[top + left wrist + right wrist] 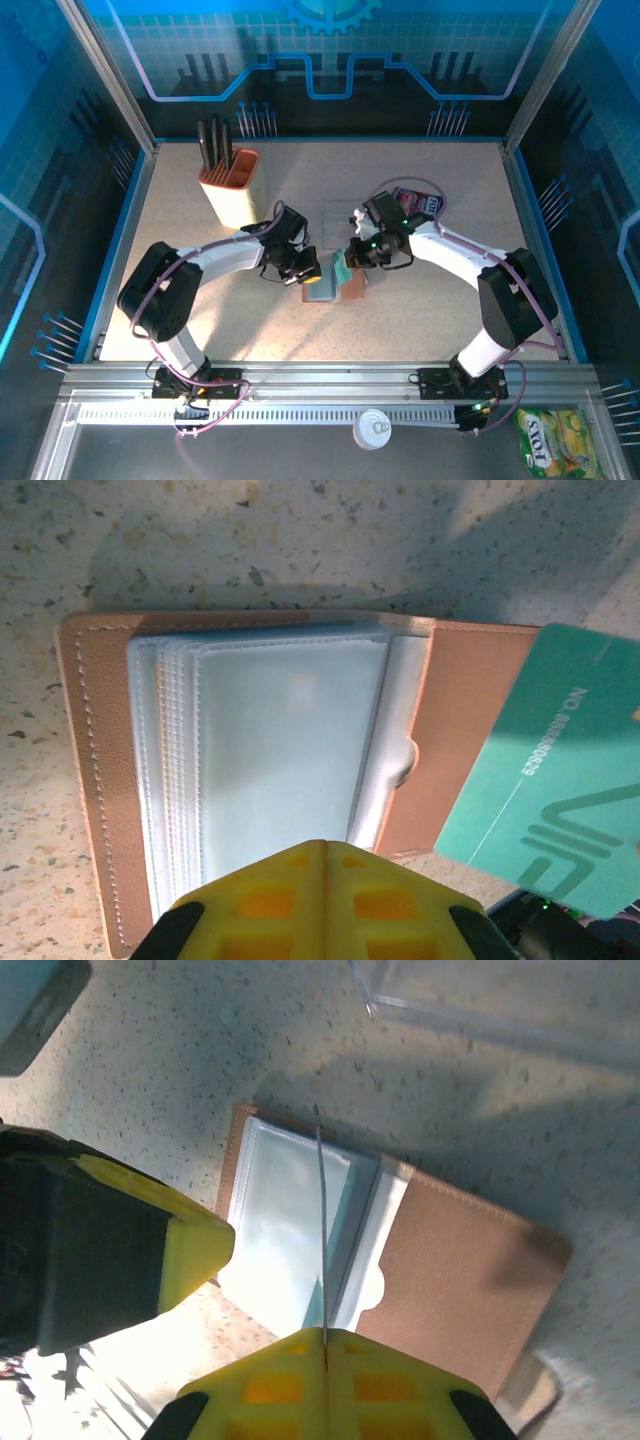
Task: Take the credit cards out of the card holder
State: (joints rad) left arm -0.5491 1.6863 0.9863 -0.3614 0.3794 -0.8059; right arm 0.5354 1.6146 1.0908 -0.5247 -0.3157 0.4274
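Note:
The card holder (340, 290) lies open on the table, brown leather with clear sleeves (290, 750). My left gripper (325, 845) is shut, its tip a little above the back part of the sleeves, with nothing between the fingers. My right gripper (325, 1335) is shut on a teal credit card (560, 790), seen edge-on (320, 1220) in the right wrist view. The card stands upright over the card holder (470, 1270), out of its pocket. In the top view the card (343, 266) sits between my left gripper (307, 268) and my right gripper (352, 258).
An orange-and-cream knife block (230, 185) stands at the back left. A clear plastic case (335, 218) lies just behind the card holder. A purple-pink snack pouch (420, 203) is behind the right arm. A round lid (372, 428) and a yellow snack bag (555, 440) lie off the table's front edge.

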